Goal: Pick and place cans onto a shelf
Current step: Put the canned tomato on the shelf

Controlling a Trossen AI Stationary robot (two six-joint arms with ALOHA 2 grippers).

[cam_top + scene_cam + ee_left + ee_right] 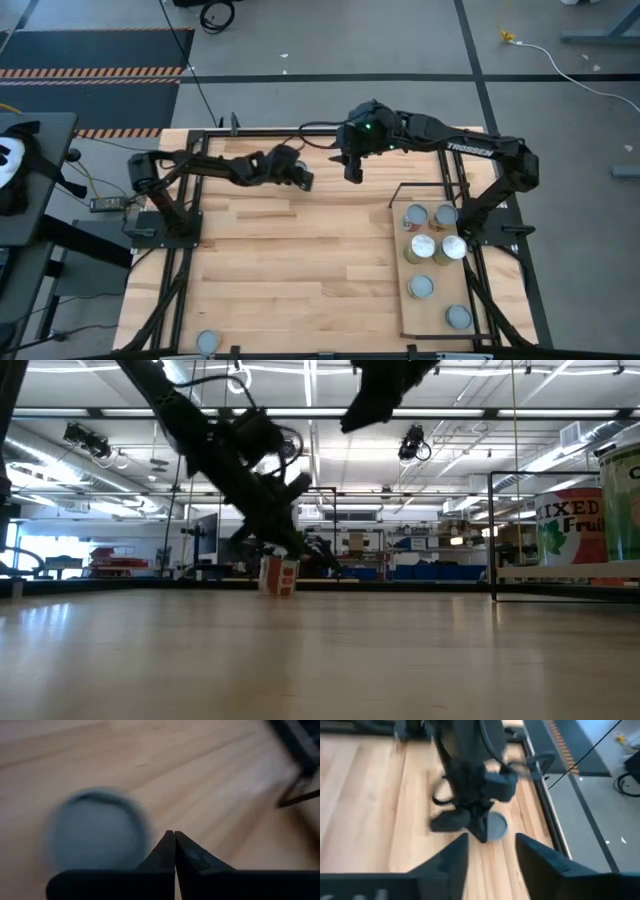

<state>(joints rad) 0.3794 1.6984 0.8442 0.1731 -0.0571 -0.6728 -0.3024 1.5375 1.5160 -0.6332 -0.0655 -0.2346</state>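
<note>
A can with a grey top [95, 831] and a red label [278, 576] stands upright on the tabletop near its far edge. My left gripper [175, 847] is shut and slants down right beside this can's top. The right wrist view looks down on that gripper [481, 835] and the can [496, 825]. In the high view the left gripper [306, 181] hides the can. My right gripper [352, 172] hangs open [492, 852] well above the table, close by on the can's right side, with nothing between its fingers. Several cans [430, 245] stand on the shelf [440, 312]. My left gripper's shut fingertips [170, 845] stand beside the rim of the can's top, slanting down from the table's left. I cannot tell whether they touch the can. The can stands upright on its base on the table.
The shelf board lies along the table's right side, with its black wire frame [491, 535] at the far end. One more can [207, 342] stands at the near left edge. Bare wood [300, 270] lies between the arms and the near edge.
</note>
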